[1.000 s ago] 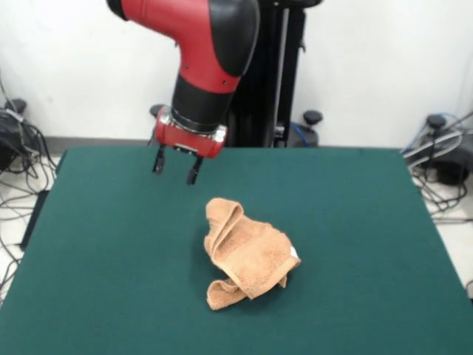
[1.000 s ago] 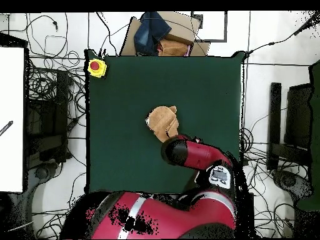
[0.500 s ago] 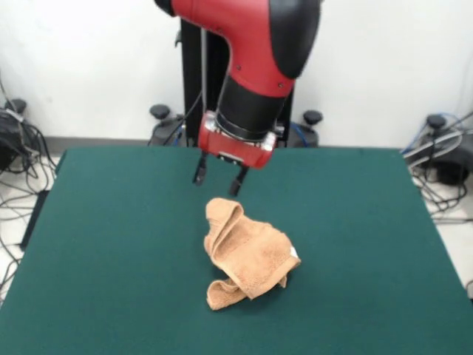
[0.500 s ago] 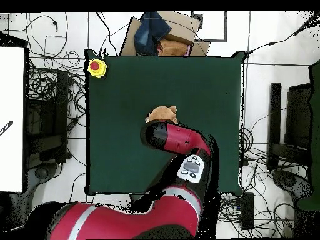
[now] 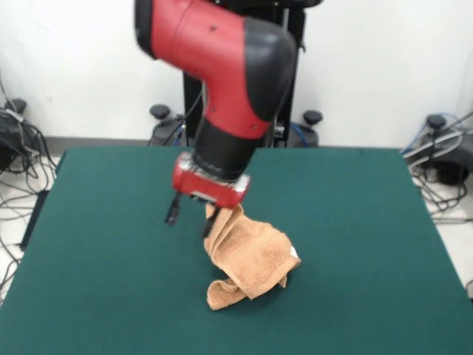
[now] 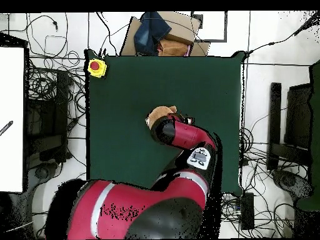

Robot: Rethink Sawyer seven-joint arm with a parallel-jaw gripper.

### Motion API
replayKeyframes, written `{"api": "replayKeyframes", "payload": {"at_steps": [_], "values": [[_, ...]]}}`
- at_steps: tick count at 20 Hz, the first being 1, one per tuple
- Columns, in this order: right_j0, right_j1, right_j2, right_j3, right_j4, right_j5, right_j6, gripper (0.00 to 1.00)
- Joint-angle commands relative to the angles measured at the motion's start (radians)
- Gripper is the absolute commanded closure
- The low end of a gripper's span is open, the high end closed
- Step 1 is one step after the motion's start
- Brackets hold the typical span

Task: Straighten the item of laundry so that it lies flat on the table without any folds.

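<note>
The light-brown towel [image 5: 249, 256] lies crumpled in a folded heap near the middle of the green table [image 5: 103, 259]. My gripper [image 5: 189, 220] is open and low over the table at the towel's upper left end. One finger is above the towel's raised fold and the other is over bare cloth to its left. In the overhead view the arm covers most of the towel [image 6: 158, 114], and the gripper itself is hidden under the wrist. The table [image 6: 125, 81] is much larger than the towel.
A yellow box with a red button [image 6: 96, 67] sits at one table corner. A cardboard box with dark cloth [image 6: 164, 34] stands just past the table edge opposite the robot. Cables lie on the floor around the table.
The gripper has come down and toward the camera, from above the table behind the towel to the towel's upper left end. The towel has not moved.
</note>
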Motion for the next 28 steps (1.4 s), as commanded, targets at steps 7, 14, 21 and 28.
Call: {"api": "replayKeyframes", "payload": {"at_steps": [7,14,21,28], "values": [[-0.005,0.119,0.05,-0.07,0.078,-0.031,0.204,0.0],[0.107,0.141,-0.027,-0.13,0.216,0.118,0.273,0.0],[0.139,0.081,-0.036,-0.088,0.259,0.191,0.267,0.0],[0.118,0.004,-0.003,0.053,0.186,0.183,0.194,0.0]]}}
